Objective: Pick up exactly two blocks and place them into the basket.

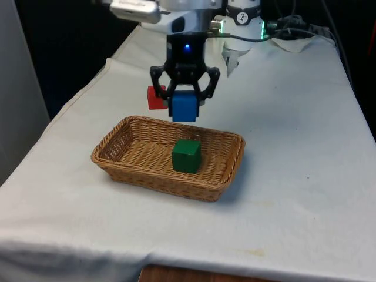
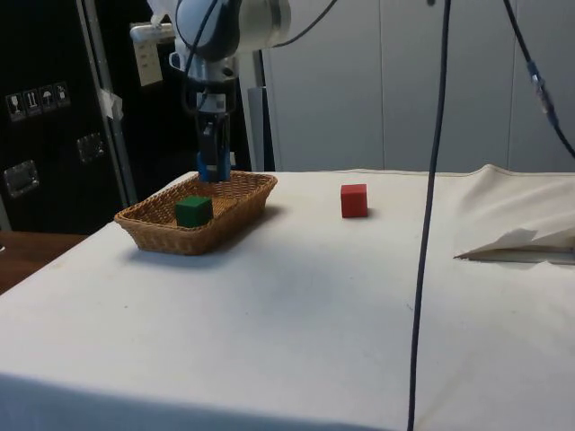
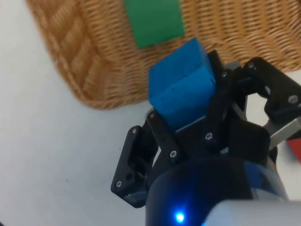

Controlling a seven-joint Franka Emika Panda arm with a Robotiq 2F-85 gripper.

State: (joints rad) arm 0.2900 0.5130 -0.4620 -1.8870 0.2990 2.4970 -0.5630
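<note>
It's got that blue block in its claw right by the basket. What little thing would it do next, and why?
Probably open over the basket. The gripper is shut on the blue block, held above the basket's inside. The green block already lies inside, so the blue one would be the second; the red block stays on the cloth.

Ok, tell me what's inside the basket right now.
One green block sits on the basket floor. The gripper holds a blue block above the basket, not inside. The near wall hides a floor strip.
</note>
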